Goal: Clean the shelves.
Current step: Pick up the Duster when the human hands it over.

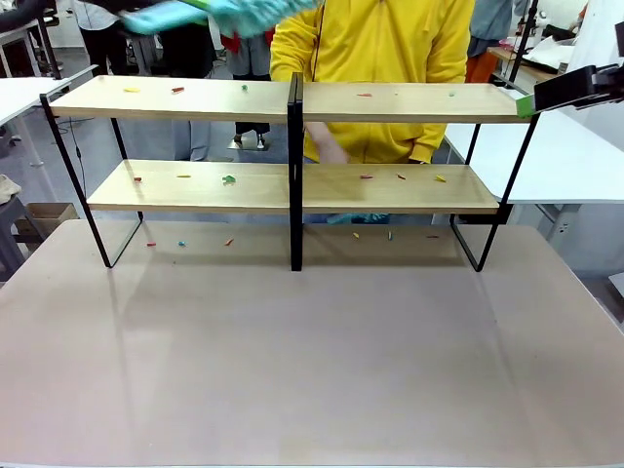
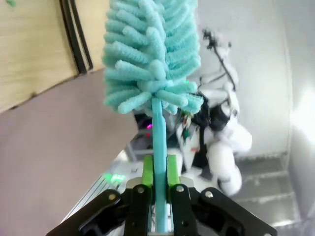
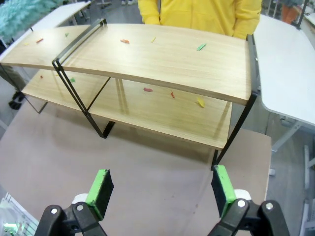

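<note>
The left gripper (image 2: 158,172) clamps the stem of a teal duster (image 2: 150,54), the shelves (image 1: 195,97) stand across the far half of the table (image 1: 312,370), strewn with small coloured scraps (image 1: 228,179), and the right gripper (image 3: 162,189) gapes wide and empty near their right end.

Bright, even overhead light is falling on the table (image 1: 312,370), and the shelves (image 1: 195,97) are casting only pale, soft-edged shadows on it. Beyond the right end effector (image 3: 162,189) the wide lens is bowing the long boards. Just past the left end effector (image 2: 158,172) the teal duster (image 2: 152,54) is looking soft, and the far background beside it is washing out in white glare. In the front view the duster is smearing with motion blur.
</note>
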You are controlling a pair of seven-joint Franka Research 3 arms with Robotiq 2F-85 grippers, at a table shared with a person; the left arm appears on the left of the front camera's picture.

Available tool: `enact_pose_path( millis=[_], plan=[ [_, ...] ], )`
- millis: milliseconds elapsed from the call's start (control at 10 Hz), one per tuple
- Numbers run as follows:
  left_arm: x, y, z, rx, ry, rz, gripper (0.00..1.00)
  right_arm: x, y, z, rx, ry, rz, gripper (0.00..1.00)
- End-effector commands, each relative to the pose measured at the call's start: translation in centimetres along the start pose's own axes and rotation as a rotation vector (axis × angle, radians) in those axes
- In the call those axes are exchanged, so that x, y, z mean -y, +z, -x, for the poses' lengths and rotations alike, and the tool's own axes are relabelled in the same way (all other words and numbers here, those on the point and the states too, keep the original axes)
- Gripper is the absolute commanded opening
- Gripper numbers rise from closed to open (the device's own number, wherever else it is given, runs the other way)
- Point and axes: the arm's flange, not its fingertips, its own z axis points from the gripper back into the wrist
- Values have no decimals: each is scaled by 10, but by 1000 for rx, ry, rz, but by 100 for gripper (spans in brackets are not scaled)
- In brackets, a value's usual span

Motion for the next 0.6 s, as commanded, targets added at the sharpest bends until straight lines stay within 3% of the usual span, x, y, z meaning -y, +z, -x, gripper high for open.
enact_pose_path(
  millis=[0,300,500],
  plan=[
    [8,91,46,-6,-174,-46,0,2,0,0,0,7,-6,100],
    [7,237,124,29,-224,52,0,2,0,0,0,7,-6,100],
    [-9,319,187,146,-221,-36,0,2,0,0,0,7,-6,100]
  ],
)
